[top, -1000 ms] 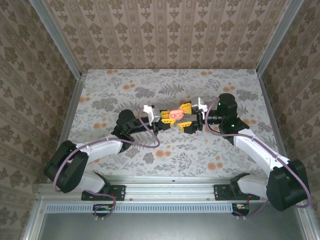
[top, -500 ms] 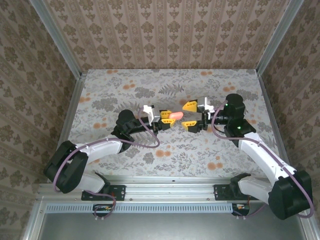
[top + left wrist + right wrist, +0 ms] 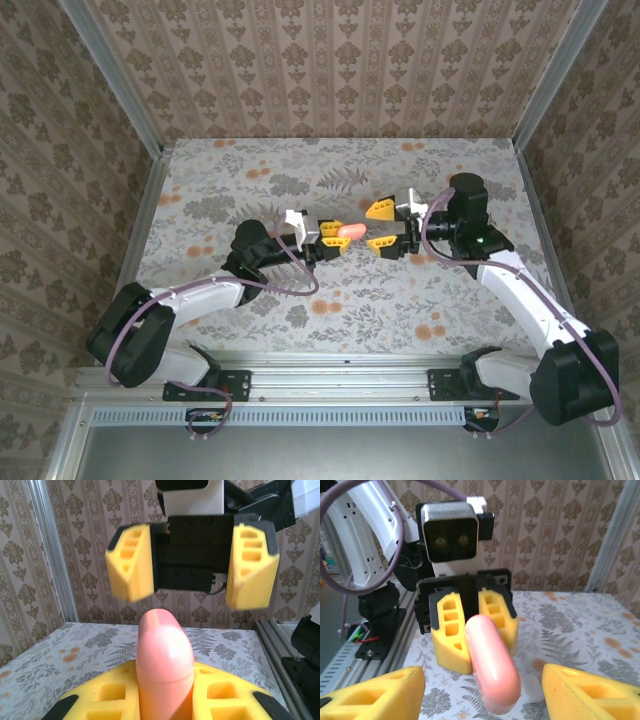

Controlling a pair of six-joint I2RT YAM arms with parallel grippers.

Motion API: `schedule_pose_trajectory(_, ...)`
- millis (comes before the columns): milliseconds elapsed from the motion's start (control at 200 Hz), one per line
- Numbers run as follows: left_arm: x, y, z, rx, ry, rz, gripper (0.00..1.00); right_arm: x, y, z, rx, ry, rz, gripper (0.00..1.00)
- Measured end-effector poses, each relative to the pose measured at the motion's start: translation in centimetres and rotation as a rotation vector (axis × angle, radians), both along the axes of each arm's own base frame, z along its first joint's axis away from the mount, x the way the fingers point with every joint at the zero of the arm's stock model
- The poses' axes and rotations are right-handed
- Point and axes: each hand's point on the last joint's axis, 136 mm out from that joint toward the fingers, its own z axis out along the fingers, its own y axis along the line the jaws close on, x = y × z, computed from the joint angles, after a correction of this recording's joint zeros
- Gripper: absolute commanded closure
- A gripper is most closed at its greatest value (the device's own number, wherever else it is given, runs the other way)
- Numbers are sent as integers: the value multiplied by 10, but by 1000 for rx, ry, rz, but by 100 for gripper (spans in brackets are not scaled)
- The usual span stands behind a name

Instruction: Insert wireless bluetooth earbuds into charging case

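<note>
The coral-pink, smooth, pebble-shaped plastic charging case [image 3: 349, 231] is up off the floral-patterned desk [image 3: 250, 180], near its middle, and lies roughly level. Its rounded free end points toward the right arm. The left claw [image 3: 330, 240] is clenched on the case's other end, with the yellow fingers [image 3: 100, 702] pressing it from both sides, so that most of the pink shell sticks out past them. No seam opening or lid gap can be made out on the shell.

Facing it is the right claw [image 3: 381, 226], released, its two yellow fingers standing wide apart with nothing between them. The case's tip stops just short of that gap and does not touch either finger. Brown damask-papered walls [image 3: 330, 70] close in the desk on three sides.
</note>
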Motion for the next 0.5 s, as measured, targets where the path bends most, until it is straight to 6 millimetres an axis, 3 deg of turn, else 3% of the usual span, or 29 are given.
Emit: schedule_pose_trajectory(500, -1, 1, 3, -18, 12, -5, 91, 4, 19, -13, -15, 13, 87, 54)
